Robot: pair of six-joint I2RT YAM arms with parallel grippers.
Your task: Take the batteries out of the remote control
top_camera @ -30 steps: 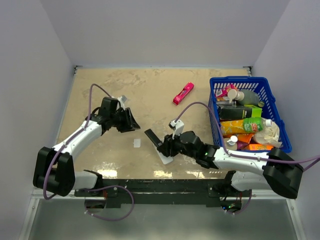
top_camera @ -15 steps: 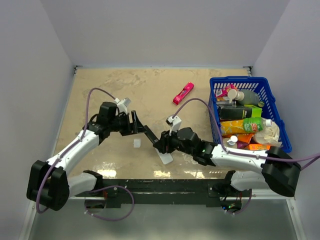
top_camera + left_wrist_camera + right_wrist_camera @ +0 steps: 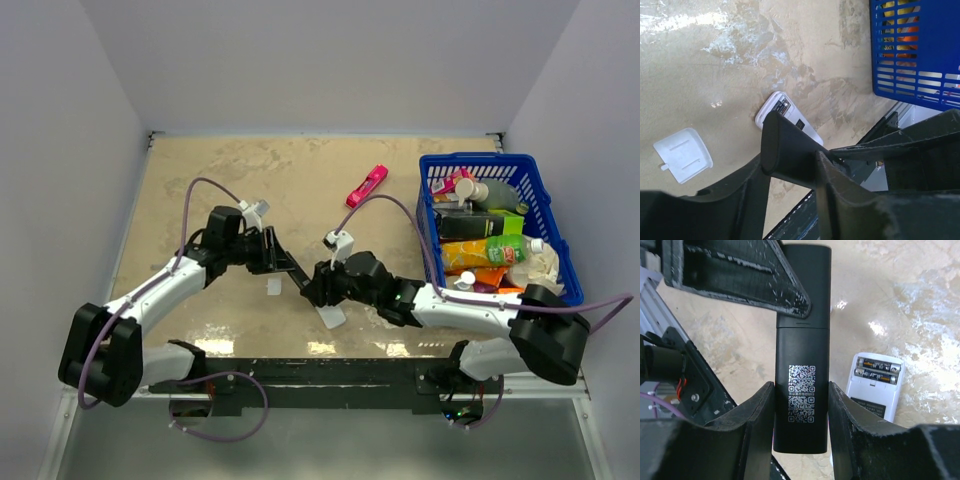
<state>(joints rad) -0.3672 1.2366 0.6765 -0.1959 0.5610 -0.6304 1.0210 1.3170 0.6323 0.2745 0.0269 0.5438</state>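
Note:
My right gripper (image 3: 801,390) is shut on a black remote control (image 3: 803,330), held above the table with its QR-code back facing the camera. My left gripper (image 3: 790,165) is closed around that remote's far end (image 3: 785,150), both fingers touching it; one of its fingers (image 3: 755,275) crosses the remote's upper part. In the top view the two grippers (image 3: 283,258) (image 3: 312,285) meet over the remote (image 3: 300,272). A white remote control (image 3: 872,390) lies on the table with its compartment open, and two batteries (image 3: 879,370) sit side by side in it.
A small white cover (image 3: 682,154) lies flat on the table left of the white remote (image 3: 330,315). A pink object (image 3: 366,186) lies further back. A blue basket (image 3: 555,230) full of bottles and packets stands at the right. The black frame rail runs along the near edge.
My left gripper has swung right from its place apart and taken hold of the black remote's far end. The right gripper has shifted a little left and back with the remote.

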